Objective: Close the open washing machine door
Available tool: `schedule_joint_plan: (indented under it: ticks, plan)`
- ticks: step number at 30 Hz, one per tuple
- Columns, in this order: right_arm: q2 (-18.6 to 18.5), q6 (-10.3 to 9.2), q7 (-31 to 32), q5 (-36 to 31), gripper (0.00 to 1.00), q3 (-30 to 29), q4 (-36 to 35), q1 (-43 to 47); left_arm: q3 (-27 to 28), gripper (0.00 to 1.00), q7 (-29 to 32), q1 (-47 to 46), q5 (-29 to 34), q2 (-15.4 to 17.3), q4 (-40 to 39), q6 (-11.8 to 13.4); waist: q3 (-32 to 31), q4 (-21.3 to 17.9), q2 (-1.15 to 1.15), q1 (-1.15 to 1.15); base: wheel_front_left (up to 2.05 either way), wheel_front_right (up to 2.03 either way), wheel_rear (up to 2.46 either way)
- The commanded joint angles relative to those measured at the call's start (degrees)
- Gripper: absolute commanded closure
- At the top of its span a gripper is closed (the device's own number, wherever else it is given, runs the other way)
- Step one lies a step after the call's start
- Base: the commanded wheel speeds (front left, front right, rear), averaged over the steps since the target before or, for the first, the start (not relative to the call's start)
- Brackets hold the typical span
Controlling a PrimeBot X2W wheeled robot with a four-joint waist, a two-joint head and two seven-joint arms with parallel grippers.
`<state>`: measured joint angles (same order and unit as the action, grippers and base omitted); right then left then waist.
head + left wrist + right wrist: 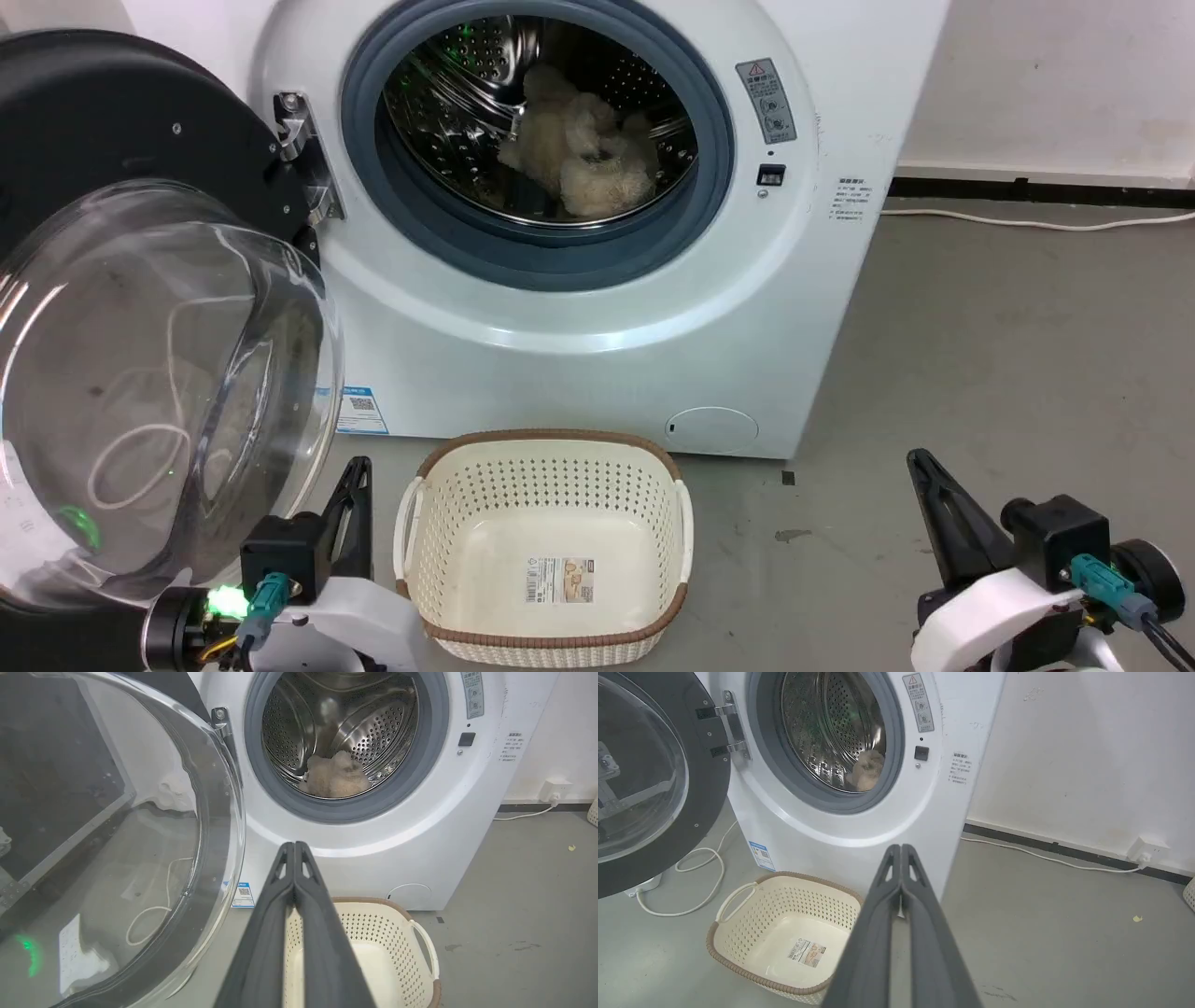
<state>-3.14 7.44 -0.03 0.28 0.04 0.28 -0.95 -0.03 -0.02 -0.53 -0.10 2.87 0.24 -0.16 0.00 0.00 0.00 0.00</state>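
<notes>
Washing machine door (159, 373) stands swung wide open at the far left of the head view, hung on a metal hinge (301, 149) at the left edge of the drum mouth, its black rim above and its clear glass bowl bulging toward the camera. Just below the bowl's right edge the left gripper (358, 469) hovers low, near the door but with no contact that can be made out; in the left wrist view its fingers (266, 933) are pressed together along their length and grip nothing. To its right a cream perforated basket (551, 437) with a brown rim sits on the grey floor (980, 355), just in front of the washing machine (579, 373). A blue label (359, 411) is stuck low on the machine's front at the left, and a small round flap (714, 429) lies low at the right. Inside the steel drum (448, 112), ringed by the grey gasket (551, 257), rests a fluffy beige item (579, 154). At the lower right the right gripper (920, 459) hangs above bare floor, well apart from the machine, its fingers (873, 938) likewise closed tip to tip and empty. A white cable (1027, 222) runs along the foot of the wall.
</notes>
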Motion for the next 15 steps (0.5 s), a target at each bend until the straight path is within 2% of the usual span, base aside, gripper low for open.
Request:
schedule_joint_plan:
  ticks: [1,15]
  plan:
    - [0.26,0.05,0.03,-0.28,1.00,-0.04,-0.28,0.95,0.03,1.00,0.02,0.53,0.10,0.00,-0.24,0.16,0.00,0.00,0.00,0.00,0.00,0.00,0.00]
    - [0.26,0.05,0.03,-0.28,1.00,-0.04,-0.28,0.95,0.03,1.00,0.02,0.53,0.10,0.00,-0.24,0.16,0.00,0.00,0.00,0.00,0.00,0.00,0.00]
